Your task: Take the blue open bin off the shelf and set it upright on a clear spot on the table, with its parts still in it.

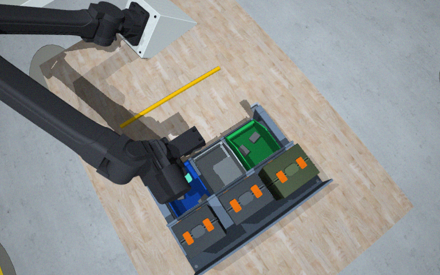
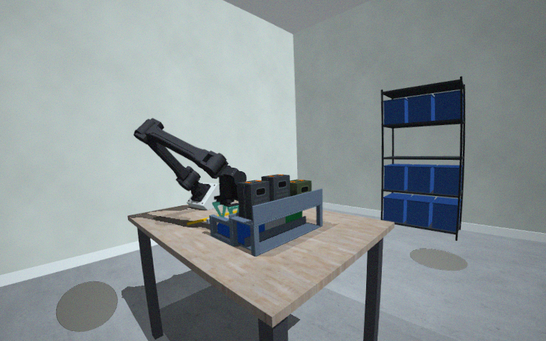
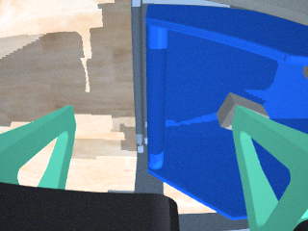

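The blue open bin (image 1: 198, 185) (image 2: 223, 229) (image 3: 202, 154) sits upright in the left end bay of the low grey-blue shelf (image 1: 223, 212) (image 2: 286, 209) (image 3: 140, 96). A grey part (image 3: 225, 112) lies in it, partly behind a fingertip; other parts show at its back. My gripper (image 2: 226, 213) (image 3: 154, 115) points down over the bin's front edge, open and empty. In the wrist view one teal finger is over the table outside the front lip, the other over the bin's inside. How far the tips stand above the lip is unclear. The arm hides part of the bin in the top view.
A grey bin (image 1: 215, 167) and a green bin (image 1: 264, 149) stand beside it. Two dark cases (image 1: 198, 239) (image 1: 248, 207) and an olive case (image 1: 289, 184) stand behind the bins. A yellow bar (image 1: 181, 91) lies across the table in front; the white arm mount (image 1: 168, 34) is beyond.
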